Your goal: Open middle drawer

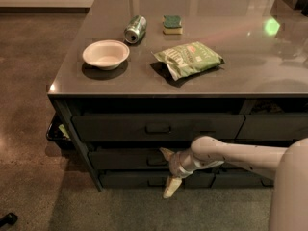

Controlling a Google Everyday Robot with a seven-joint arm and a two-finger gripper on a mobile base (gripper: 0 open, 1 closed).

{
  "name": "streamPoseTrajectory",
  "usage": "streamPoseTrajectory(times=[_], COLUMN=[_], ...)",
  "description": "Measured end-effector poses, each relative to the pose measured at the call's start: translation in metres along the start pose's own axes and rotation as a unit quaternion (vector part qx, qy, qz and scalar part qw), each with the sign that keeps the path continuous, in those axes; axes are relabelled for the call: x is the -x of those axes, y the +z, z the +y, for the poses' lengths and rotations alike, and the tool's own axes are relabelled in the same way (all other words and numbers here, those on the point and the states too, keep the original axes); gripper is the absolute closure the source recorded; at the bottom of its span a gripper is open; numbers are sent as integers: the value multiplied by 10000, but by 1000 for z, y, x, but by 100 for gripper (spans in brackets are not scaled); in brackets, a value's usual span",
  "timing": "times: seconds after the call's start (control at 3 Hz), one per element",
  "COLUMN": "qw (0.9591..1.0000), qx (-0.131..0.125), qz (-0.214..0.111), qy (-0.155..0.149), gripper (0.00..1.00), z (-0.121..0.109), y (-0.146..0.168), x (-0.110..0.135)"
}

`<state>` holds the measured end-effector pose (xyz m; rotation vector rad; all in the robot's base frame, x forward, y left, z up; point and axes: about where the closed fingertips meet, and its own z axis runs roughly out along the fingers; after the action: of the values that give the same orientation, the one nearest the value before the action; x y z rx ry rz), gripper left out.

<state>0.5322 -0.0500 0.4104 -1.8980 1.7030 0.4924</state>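
The floor [29,81] is brown and bare, and the room is dim. A grey bench [269,76] stands on it. On top sit a white bowl [106,55], a can [135,29] on its side, a sponge [172,24] and a green bag [188,59].

Under the top are 3 drawers in a stack. The middle drawer [120,159] is number 2, below the tall top drawer [110,127] and above the lowest drawer [125,179]. It does not look pulled out yet; its front sits about level with the other 2.

The tool [169,170] is right in front of the middle drawer, just beside its small handle [156,160]. Its 2 fingers [166,153] are spread wide, 1 up and 1 down, and they hold nothing. The arm [240,154] reaches in from the right.

So I think the job has only begun. The tool has reached the drawer, but it must yet grab the handle and pull.

The drawer would slide out over the floor in front, and that spot is bare. The bench edge hangs over the drawers, well above the tool. The robot's body [291,191] is close on the right, so the arm has little room to pull back that way. A small dark thing [7,219] lies far off at the left.
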Motion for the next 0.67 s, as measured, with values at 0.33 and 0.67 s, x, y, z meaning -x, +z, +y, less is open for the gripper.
streamPoseTrajectory(times=[0.33,0.67], qw=[9983,9983], qx=[347,346], qz=[-127,-127], qy=[458,456], gripper=[0,0], z=[50,49], y=[-15,-15], x=[7,7])
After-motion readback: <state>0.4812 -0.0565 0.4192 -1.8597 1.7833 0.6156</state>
